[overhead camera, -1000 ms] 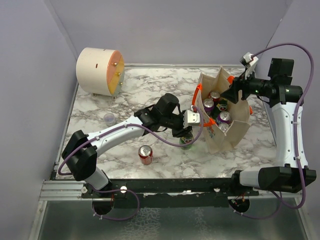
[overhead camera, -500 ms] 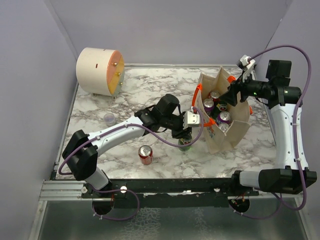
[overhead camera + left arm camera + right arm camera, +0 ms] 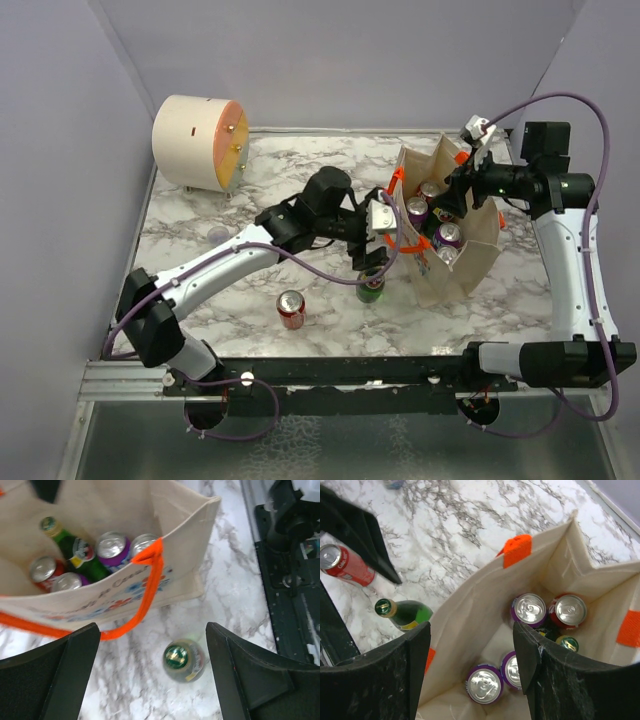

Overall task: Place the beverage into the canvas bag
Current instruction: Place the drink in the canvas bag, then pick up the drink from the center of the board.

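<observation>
Beverage bottle [image 3: 183, 660] stood beside canvas bag [image 3: 185, 540]; left gripper [image 3: 152, 630] above it, jaws apart, empty; right gripper [image 3: 471, 630] spread over bag.

— Able to read the print [image 3: 132, 586] on the bag [image 3: 190, 550] from the left wrist?
— No. Too blurred, and crossed by the orange handle [image 3: 154, 580]. Cropped at top and left, besides.
— From the right wrist?
— No. The print is out of view. Seeing only the green bottle's [image 3: 407, 614] upper part, the rest behind the bag's wall.
— From above?
— Partly covered by the left gripper [image 3: 368, 265].
</observation>
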Robot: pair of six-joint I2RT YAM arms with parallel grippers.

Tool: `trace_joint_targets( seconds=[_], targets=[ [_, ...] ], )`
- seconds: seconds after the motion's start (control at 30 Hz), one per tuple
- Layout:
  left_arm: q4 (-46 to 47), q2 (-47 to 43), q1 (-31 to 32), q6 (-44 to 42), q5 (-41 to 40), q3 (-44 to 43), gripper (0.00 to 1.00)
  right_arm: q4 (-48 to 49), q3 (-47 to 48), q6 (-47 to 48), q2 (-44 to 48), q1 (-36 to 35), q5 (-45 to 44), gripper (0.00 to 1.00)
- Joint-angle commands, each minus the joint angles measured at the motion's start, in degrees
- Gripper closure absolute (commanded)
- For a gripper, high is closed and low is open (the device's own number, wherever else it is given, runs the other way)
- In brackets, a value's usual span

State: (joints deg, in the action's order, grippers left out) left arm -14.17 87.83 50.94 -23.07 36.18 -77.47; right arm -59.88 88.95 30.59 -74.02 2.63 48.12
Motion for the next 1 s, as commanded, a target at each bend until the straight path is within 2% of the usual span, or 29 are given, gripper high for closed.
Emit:
trace_joint_targets(
  seconds=[0.0,0.1,0.2,0.33,0.43,0.57,0.97],
  targets=[
    [-1.78,-7.96,-5.39,0.20,-6.69,-0.49,0.10,2.31,-1.44,-0.27,2.25,-3.84,0.87,0.34],
    [-0.79,-11.69,-12.54,2.30,-14.44,5.32,0.11,5.94,-2.63,-2.95,2.88,-6.13,1.06,0.34],
    [0.02,-13.21,-22.19,7.88,-18.57,6.90,0.11,6.69,-3.14,-2.10,2.88,-11.87,-1.52,0.34],
    [2.55,-13.33,-31.37,14.20,-20.28,7.02,0.11,4.01,-3.55,3.49,1.77,-18.79,-4.77,0.33],
    [4.36,-13.08,-35.92,16.87,-20.03,6.81,0.11,2.55,-4.85,8.70,1.45,-25.98,-9.67,0.31],
    [4.60,-13.67,-37.11,13.89,-20.97,7.17,0.13,1.69,-8.72,14.12,1.06,-33.01,-15.32,0.28],
    [3.34,-15.85,-37.74,13.29,-17.75,10.00,0.15,3.95,-16.54,20.03,-4.13,-35.99,-16.77,0.27]
  ],
)
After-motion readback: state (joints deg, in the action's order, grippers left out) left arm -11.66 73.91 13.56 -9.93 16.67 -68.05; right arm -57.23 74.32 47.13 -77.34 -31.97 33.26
